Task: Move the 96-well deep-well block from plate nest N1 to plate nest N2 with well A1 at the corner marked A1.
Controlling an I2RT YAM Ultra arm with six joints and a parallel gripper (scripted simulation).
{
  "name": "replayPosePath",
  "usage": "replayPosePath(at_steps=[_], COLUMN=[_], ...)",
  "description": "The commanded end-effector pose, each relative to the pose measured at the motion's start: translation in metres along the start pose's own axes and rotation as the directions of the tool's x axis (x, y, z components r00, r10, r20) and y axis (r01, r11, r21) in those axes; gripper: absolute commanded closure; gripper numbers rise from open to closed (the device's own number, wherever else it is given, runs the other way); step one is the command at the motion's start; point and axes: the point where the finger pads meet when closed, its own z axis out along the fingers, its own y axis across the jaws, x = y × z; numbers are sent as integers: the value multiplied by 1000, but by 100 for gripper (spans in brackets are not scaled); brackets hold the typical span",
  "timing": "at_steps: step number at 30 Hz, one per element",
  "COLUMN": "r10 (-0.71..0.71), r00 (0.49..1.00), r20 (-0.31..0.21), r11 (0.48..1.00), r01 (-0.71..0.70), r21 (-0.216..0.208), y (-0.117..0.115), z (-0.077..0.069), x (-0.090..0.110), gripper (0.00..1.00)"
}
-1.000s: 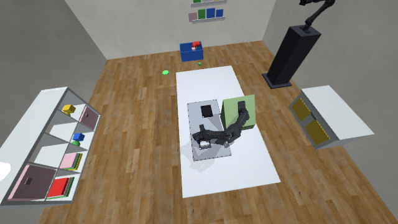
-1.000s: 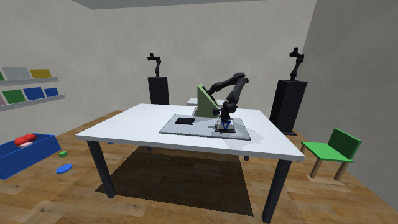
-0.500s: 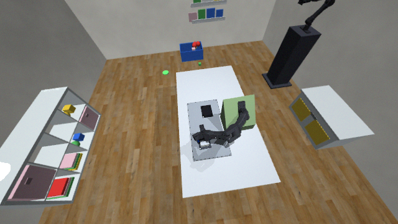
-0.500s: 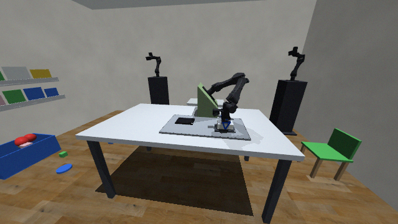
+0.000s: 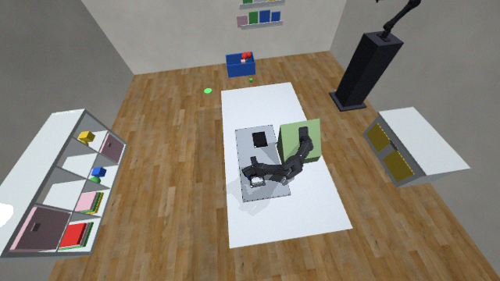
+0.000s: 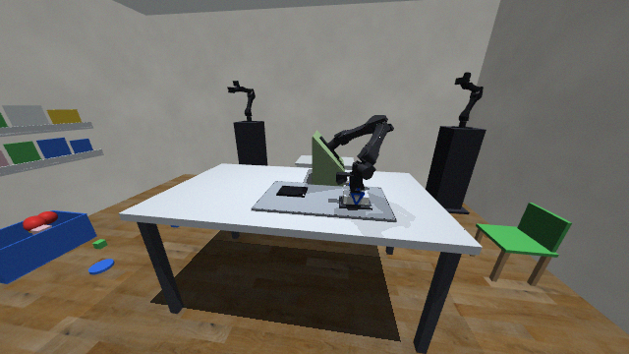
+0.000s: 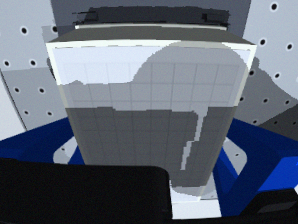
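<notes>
The white deep-well block (image 7: 149,110) fills the wrist view, its top face part in shadow. It stands on the nest N2 (image 6: 355,206), the near nest on the grey perforated base plate (image 5: 262,161) in the overhead view. The block also shows small and white in the overhead view (image 5: 257,181). My gripper (image 5: 255,176) reaches straight down over it and is shut on the block; blue parts (image 6: 357,197) show at its sides. The empty nest N1 (image 5: 259,139) is a dark square at the far end of the plate, also seen at the left in the side view (image 6: 292,191).
A green wedge-shaped stand (image 5: 300,140) carries the arm's base beside the plate. The plate lies on a white table (image 6: 295,206). Two black pedestals with other arms (image 6: 454,162) stand behind the table, and a green chair (image 6: 528,241) stands to its right.
</notes>
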Motion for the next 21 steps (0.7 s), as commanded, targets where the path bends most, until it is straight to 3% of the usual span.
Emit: replayPosePath(at_steps=[1,21], r10=[1,1], r00=[1000,1000], r20=[6,6], r11=[1000,1000], r01=[-1,-1], r21=[-14,-14], y=[4,3], z=[-4,-1], x=[-1,-2], gripper=[100,100])
